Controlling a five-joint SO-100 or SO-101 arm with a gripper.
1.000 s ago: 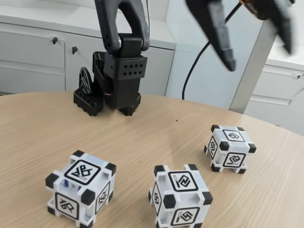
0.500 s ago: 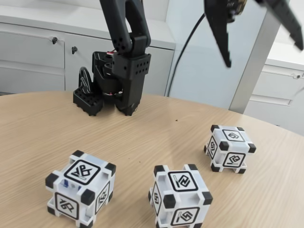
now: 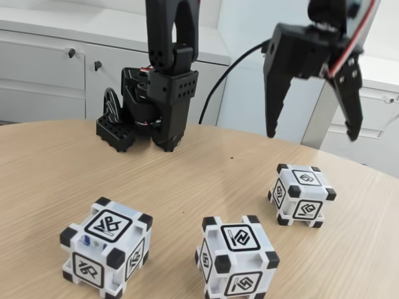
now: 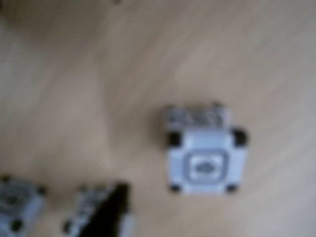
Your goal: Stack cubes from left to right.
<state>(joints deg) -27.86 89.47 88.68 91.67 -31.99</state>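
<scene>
Three white cubes with black corners stand apart on the wooden table in the fixed view: a left cube, a middle cube and a smaller-looking right cube farther back. My gripper hangs open in the air above the right cube, fingers pointing down and spread wide, holding nothing. The blurred wrist view looks down on one cube lying free on the table. A dark fingertip crosses the bottom edge in front of another cube, with a third cube at the lower left.
The arm's black base sits at the back of the table. A black cable runs down behind it. White cabinets stand beyond the table's curved far edge.
The gripper has come down from the upper right and turned its fingers downward over the right cube, still open. The cubes have not moved.
</scene>
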